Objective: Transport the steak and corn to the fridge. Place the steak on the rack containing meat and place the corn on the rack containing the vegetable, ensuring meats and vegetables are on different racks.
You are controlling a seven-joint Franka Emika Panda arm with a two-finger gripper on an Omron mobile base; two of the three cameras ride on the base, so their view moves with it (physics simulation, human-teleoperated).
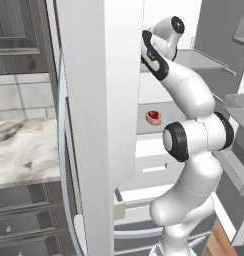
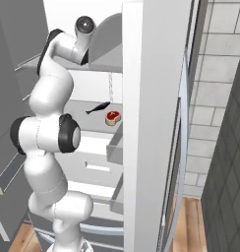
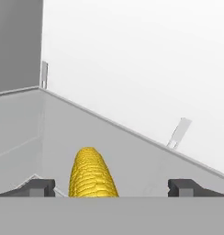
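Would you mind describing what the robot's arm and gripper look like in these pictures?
The arm is made of glossy white, rounded segments joined by dark, nearly black rings at the joints, with a round dark-centred cap at its topmost joint. No cables are visible. In the hand view, the gripper shows two small, dark grey, blocky finger tips.

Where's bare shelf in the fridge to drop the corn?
Upper shelf: bare ahead of the corn to the back wall and both sides. Lower shelf: taken near the steak and a dark item; bare toward the arm.
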